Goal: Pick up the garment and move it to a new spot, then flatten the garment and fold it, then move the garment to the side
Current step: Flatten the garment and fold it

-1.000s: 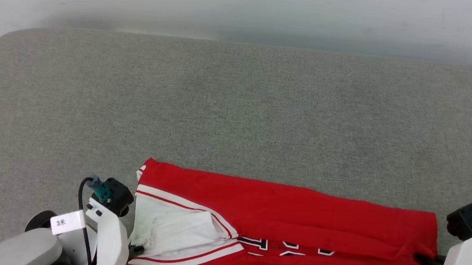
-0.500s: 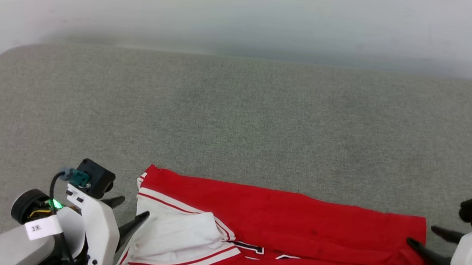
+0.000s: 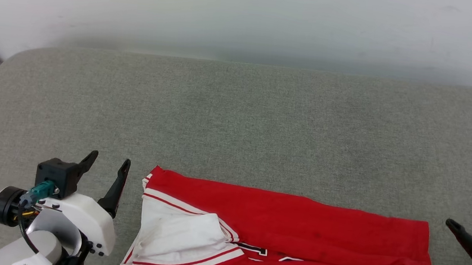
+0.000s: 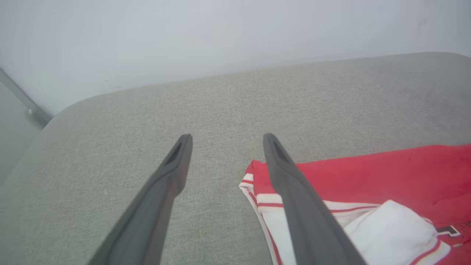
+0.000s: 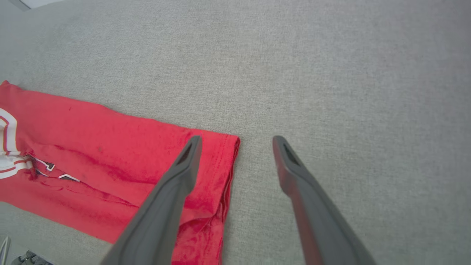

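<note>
Big change first: the garment has been let go. It lies as a long folded band along the near edge of the desk, white sleeve tucked on top, letters half hidden. A second ago both tools were down at its 2 ends. Now the left tool and right tool have backed off, fingers spread wide, holding nothing, each just beside its end. I'd say 1 fold is done, with more folding and the shift aside still to go. The desk is grey woven fabric with rounded corners, and there's a pale blank wall behind.
</note>
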